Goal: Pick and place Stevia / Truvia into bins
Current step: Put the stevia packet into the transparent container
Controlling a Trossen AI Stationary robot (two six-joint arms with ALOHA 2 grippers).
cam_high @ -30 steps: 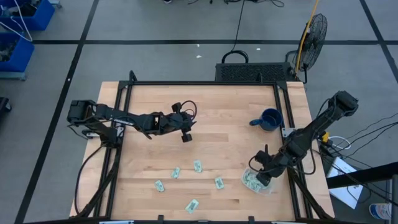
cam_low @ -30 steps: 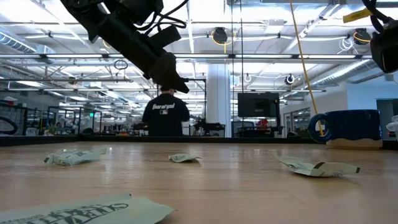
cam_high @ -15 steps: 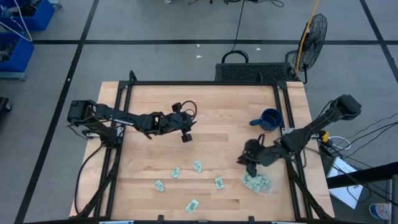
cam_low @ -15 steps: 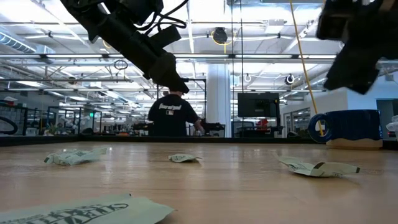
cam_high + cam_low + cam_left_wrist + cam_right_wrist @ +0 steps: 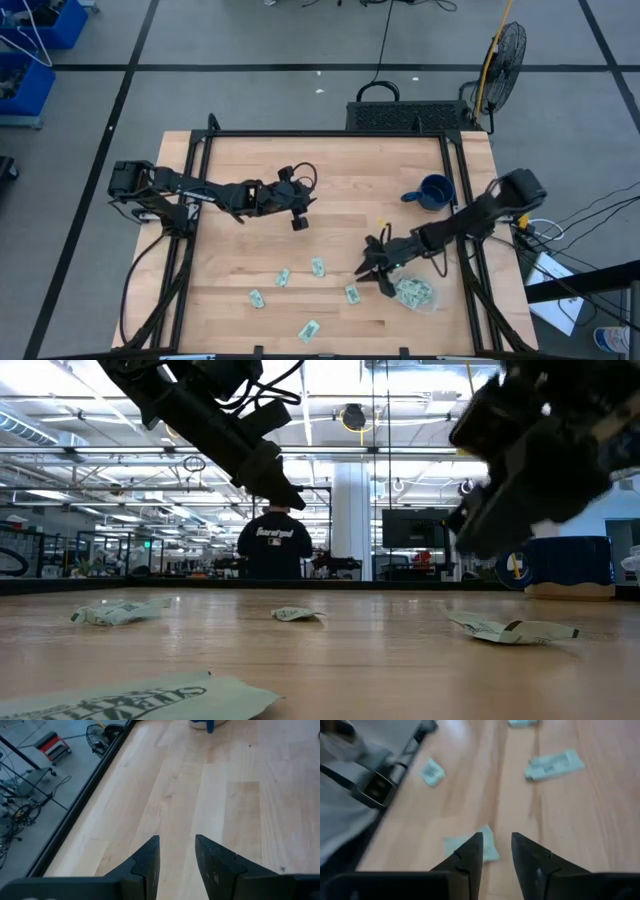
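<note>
Several pale green and white Stevia sachets lie flat on the wooden table near its front edge. The clear bin at the near right holds more sachets. My right gripper hovers open just left of the bin, slanting down. In its wrist view one sachet lies on the table just past its fingertips, untouched. My left gripper waits open over the table's middle, holding nothing.
A dark blue mug stands at the far right of the table. Black frame rails run along the table's left, right and far sides. Bare wood lies between the two grippers. In the low view a person stands in the room beyond the table.
My right gripper has swung from above the bin toward the table's left and rolled about its own axis. It now hangs between the bin and the loose sachets. The sachets on the table have not moved.
</note>
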